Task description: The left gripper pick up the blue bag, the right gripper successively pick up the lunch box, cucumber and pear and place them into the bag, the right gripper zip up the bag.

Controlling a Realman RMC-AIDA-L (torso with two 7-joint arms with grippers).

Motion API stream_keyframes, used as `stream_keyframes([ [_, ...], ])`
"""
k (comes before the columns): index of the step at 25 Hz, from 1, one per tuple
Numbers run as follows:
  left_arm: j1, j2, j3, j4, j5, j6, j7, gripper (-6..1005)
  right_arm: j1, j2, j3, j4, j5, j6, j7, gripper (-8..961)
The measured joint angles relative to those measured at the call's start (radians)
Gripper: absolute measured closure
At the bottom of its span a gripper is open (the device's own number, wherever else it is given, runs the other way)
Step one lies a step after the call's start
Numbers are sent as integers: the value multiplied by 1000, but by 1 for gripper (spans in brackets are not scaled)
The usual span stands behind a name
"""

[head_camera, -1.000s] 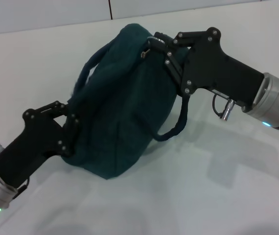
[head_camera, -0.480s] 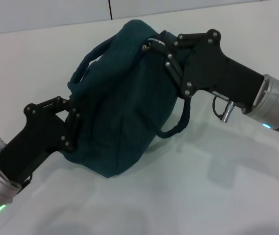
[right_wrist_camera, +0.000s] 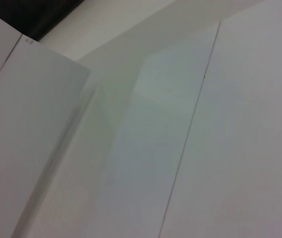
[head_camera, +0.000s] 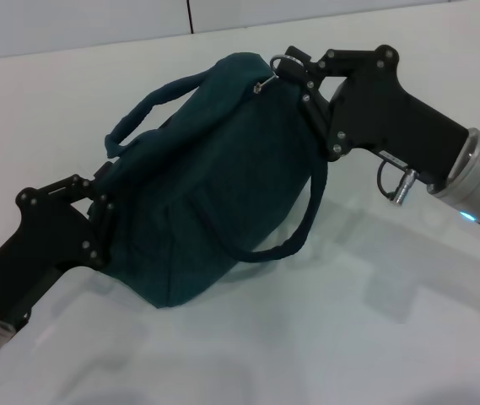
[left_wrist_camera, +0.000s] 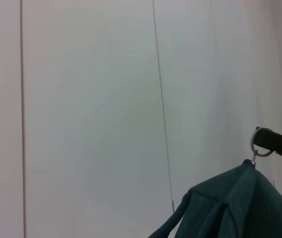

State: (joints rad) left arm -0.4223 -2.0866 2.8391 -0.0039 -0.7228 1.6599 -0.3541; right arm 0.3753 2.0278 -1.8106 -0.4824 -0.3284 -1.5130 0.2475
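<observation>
Since before, the blue bag lies stretched longer between both claws: left claw clamps its low end, right claw pinches the zipper ring at the top end.

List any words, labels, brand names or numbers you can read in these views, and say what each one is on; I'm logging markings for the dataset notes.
No text can be read in any view.
Blue bag: plain fabric, no label or logo showing.
Left gripper and right gripper: black housings, no lettering visible.
Zipper ring: bare metal, no marking visible.
Right wrist view: a tiny dark mark on a white panel edge, too small to read.
</observation>
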Motion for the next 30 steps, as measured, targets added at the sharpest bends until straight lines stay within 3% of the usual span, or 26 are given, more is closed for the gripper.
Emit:
stream_keyframes([
  [30,1,7,-5,-41,-105,4,-71,941,-3,-8,30,161,117,10,176,939],
])
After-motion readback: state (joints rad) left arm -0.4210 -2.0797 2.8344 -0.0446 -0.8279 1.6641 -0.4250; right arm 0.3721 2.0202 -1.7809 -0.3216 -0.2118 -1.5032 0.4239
